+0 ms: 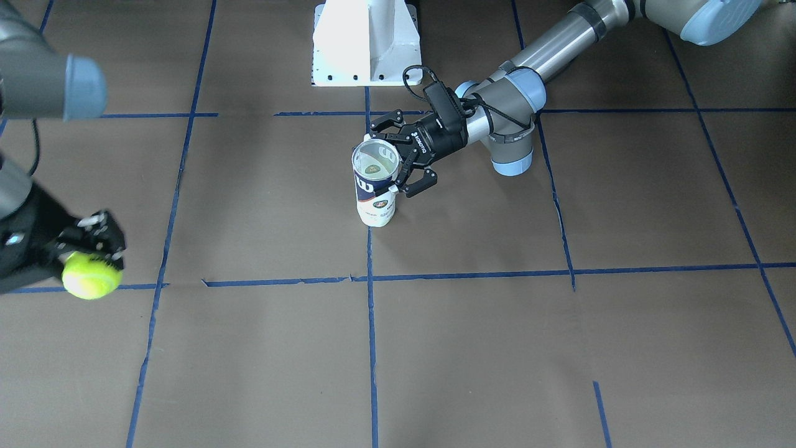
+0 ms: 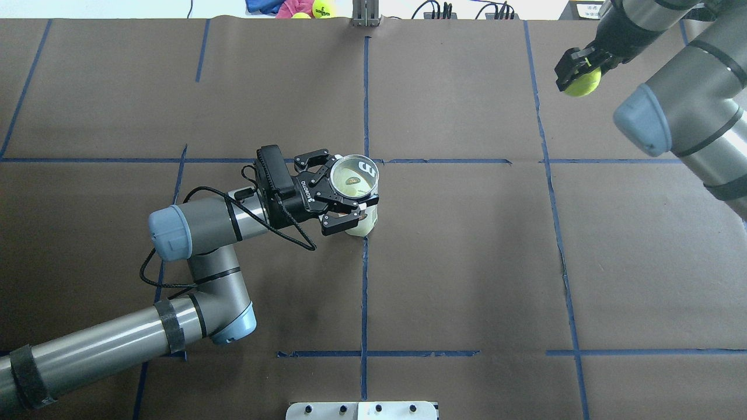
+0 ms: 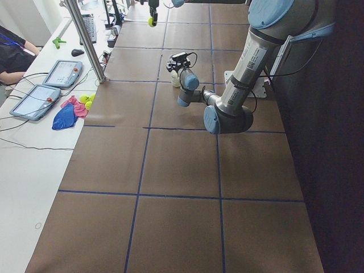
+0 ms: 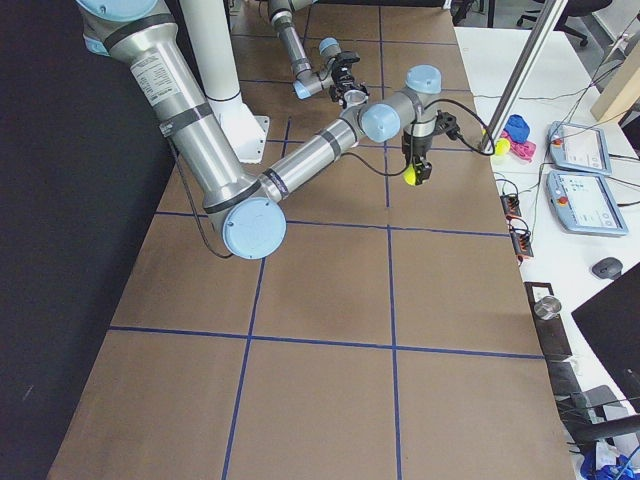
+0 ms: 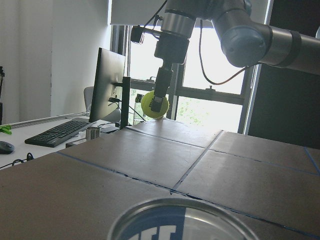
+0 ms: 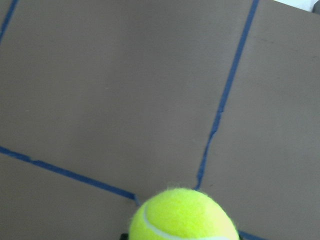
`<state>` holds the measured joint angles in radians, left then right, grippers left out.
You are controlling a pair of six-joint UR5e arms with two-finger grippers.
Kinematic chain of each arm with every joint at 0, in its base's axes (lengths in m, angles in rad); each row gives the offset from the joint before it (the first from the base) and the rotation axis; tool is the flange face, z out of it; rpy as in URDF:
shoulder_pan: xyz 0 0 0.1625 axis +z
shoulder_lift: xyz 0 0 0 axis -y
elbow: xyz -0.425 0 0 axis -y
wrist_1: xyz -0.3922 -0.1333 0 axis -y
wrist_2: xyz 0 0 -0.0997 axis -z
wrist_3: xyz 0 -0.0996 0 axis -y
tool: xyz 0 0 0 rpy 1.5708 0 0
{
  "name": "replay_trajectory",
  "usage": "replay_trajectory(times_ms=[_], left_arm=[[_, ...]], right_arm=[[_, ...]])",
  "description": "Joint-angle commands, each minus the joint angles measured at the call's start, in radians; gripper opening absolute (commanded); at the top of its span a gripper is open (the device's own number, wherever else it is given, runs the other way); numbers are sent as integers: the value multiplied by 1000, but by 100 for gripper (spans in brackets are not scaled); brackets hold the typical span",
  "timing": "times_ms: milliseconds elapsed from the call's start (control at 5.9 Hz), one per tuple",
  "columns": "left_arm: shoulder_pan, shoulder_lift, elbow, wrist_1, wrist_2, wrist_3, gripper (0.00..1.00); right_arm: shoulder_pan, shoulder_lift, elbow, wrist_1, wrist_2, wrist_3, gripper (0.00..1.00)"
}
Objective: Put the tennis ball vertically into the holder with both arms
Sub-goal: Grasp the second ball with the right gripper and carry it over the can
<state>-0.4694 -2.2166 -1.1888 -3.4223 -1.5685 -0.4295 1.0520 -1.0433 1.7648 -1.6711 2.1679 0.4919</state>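
The holder [image 1: 373,200] is a clear can with a white and navy label. It stands upright near the table's middle, and something yellow-green shows through its open top. My left gripper [image 1: 401,155] comes in from the side with one finger on each side of the can [image 2: 366,175] and is shut on it. My right gripper [image 2: 579,74] is shut on a yellow-green tennis ball [image 2: 583,86] and holds it in the air at the far right, well away from the can. The ball also shows in the front view [image 1: 92,277], the left wrist view [image 5: 155,105] and the right wrist view [image 6: 184,215].
The white metal pedestal [image 1: 367,43] stands at the robot's side of the table. Blue tape lines [image 2: 365,291] mark a grid on the brown surface. Spare balls and cloths [image 2: 303,7] lie beyond the far edge. Tablets [image 3: 45,85] and a metal post [image 3: 85,40] stand on the operators' side.
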Motion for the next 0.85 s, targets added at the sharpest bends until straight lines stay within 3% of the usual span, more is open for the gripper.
replay_trajectory(times_ms=[0, 170, 339, 678], left_arm=[[0, 0, 0, 0, 1, 0, 88], [0, 0, 0, 0, 1, 0, 88], [0, 0, 0, 0, 1, 1, 88], [2, -1, 0, 2, -1, 1, 88]], right_arm=[[-155, 128, 111, -61, -31, 438, 0], [-252, 223, 111, -102, -113, 585, 0], [-330, 335, 104, -228, -182, 641, 0], [-386, 408, 64, -260, -220, 685, 1]])
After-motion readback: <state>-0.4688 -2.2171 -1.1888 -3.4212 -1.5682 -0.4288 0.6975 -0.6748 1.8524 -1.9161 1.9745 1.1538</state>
